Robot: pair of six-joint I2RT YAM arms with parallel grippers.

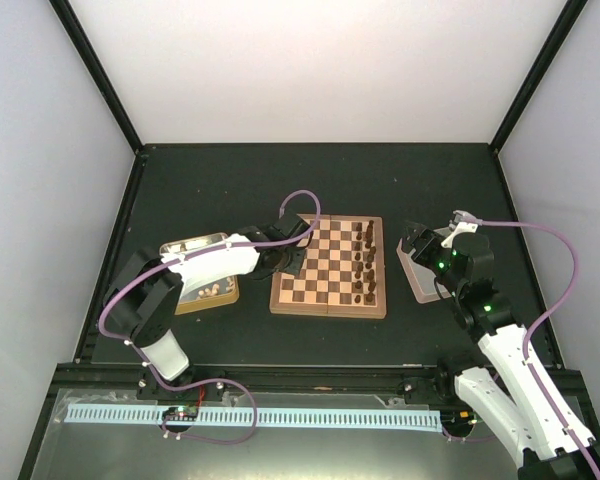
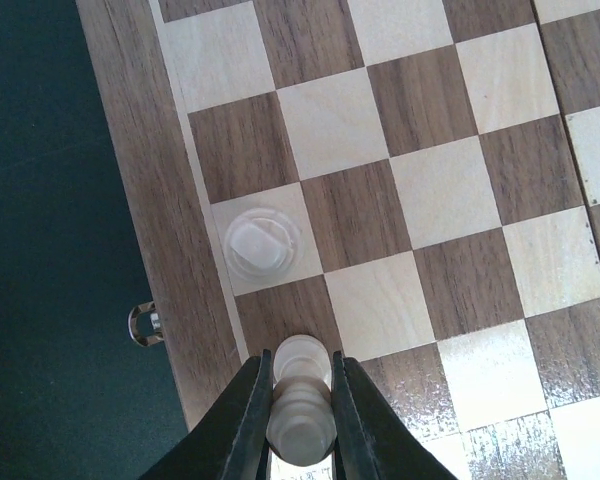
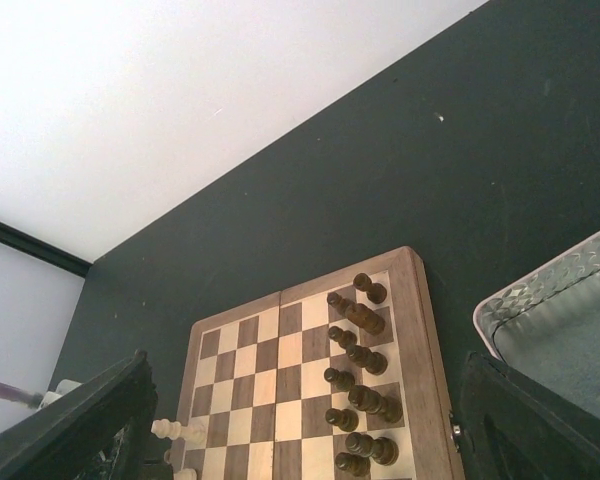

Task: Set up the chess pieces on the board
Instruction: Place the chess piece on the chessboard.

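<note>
Top view: even overhead light, white back wall near blown out, table mat dark, shadows faint. Left wrist: board sharp, glare patch on lower-right squares, pale piece close to lens soft. Right wrist: wall overexposed, fingers dark, blurred.

The board lies in the middle of the table, a tin to its left and a tray to its right. Two files of chess pieces stand along its right side. My left jaws hold one piece over its left edge, next to a second piece standing there.
</note>
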